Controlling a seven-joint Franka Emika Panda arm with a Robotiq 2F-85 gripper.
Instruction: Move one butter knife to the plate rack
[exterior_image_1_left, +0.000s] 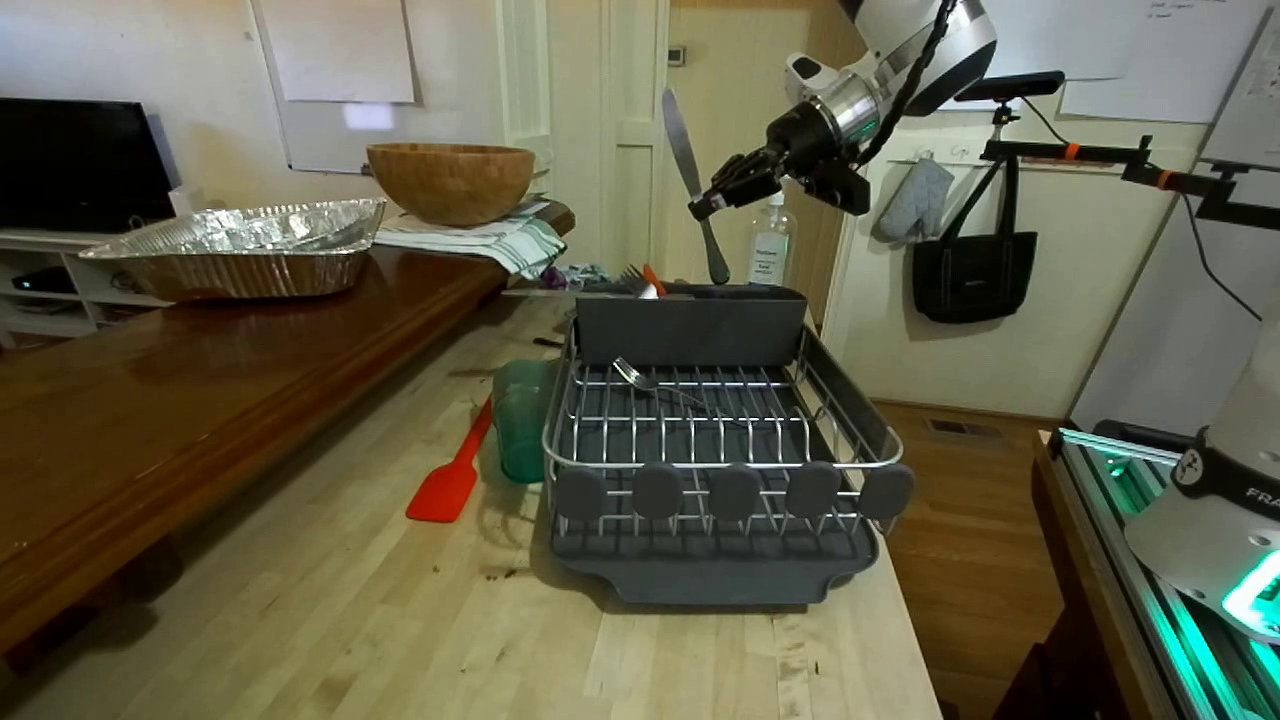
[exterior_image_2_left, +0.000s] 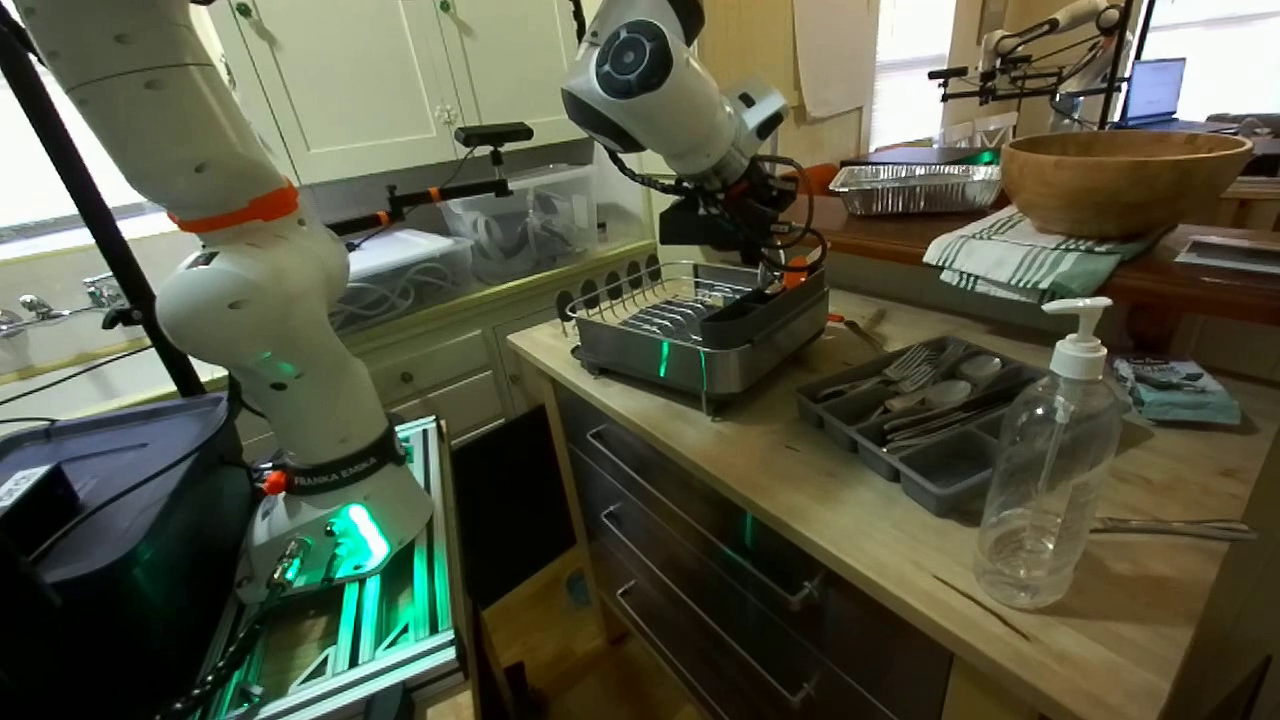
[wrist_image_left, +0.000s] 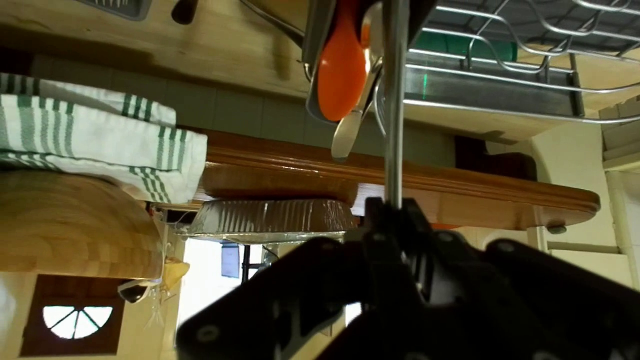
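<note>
The counter (exterior_image_1_left: 640, 660) runs through both exterior views, the arm (exterior_image_2_left: 260, 290) leaning in over it. There's the rack (exterior_image_1_left: 715, 580) standing on top, grey, wire-gridded, its holder (exterior_image_1_left: 690, 330) rising at one end. The bowl (exterior_image_2_left: 1125, 185) sits well apart from it; the cutlery tray (exterior_image_2_left: 950, 470), loaded, is nearer, the pump bottle (exterior_image_2_left: 1050, 480) near that. Now the gripper (exterior_image_1_left: 700, 207), up over the holder: fingers pinched on the knife (exterior_image_1_left: 688, 165)! What a tilt, one end high, the other pointing down. The low end is by the holder's top; touching or apart, can't tell. And the small fork (exterior_image_1_left: 637, 378)? Lying across the rack's wires.
</note>
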